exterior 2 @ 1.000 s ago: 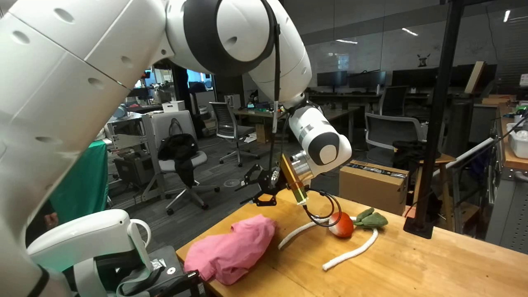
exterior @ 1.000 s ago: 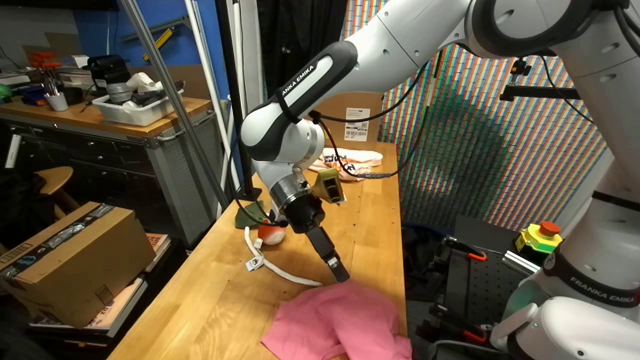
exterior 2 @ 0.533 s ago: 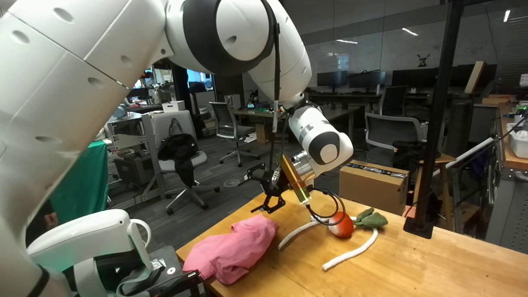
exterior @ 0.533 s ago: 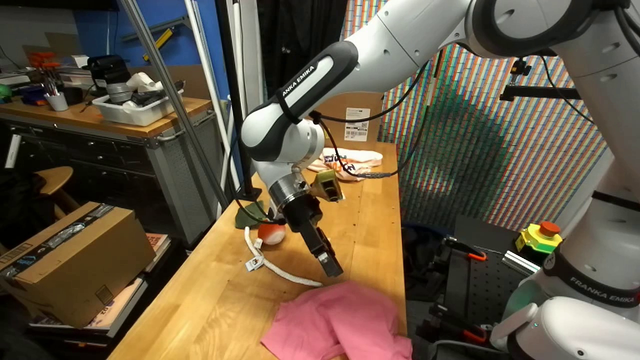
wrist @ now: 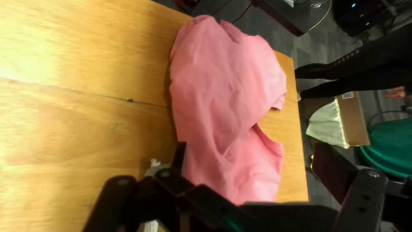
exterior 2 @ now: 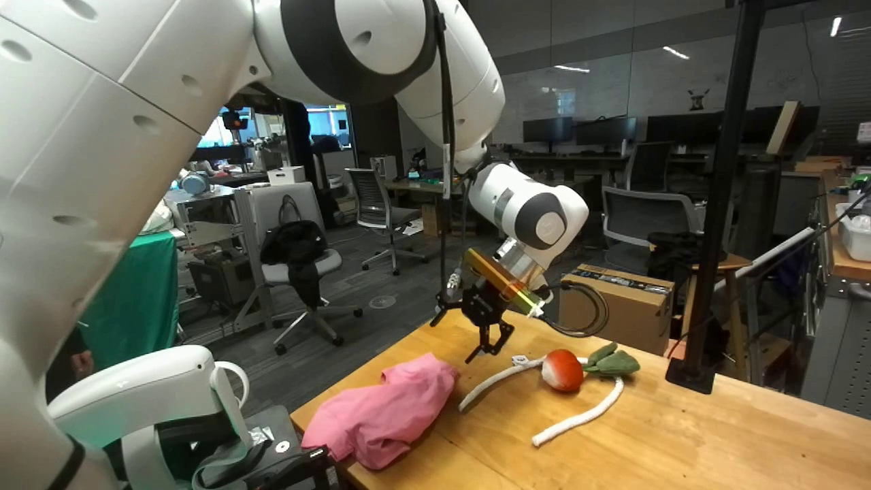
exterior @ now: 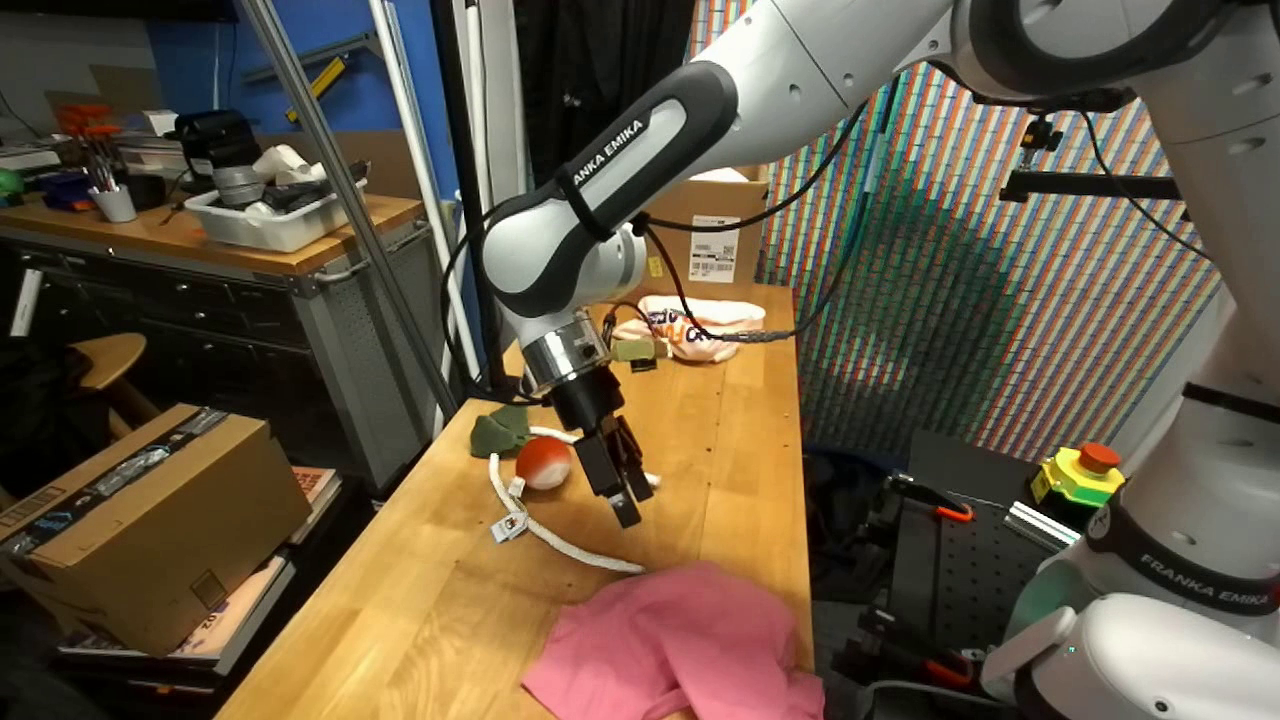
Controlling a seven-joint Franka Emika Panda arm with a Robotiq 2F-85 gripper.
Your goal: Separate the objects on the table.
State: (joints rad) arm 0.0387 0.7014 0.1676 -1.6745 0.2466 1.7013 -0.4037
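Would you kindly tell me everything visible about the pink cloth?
The pink cloth is plain, soft-looking fabric, crumpled into a loose, wrinkled heap, folded over in places. It rests on the wooden table, reaching its edge. A white cord ends beside it, contact unclear; the open gripper does not touch it.

In the wrist view, the table [wrist: 25,54] is shining and looking blurry left of the gripper [wrist: 251,149]. In an exterior view, thin lights [exterior 2: 571,69] are glowing high behind it, above dim floor [exterior 2: 378,327].
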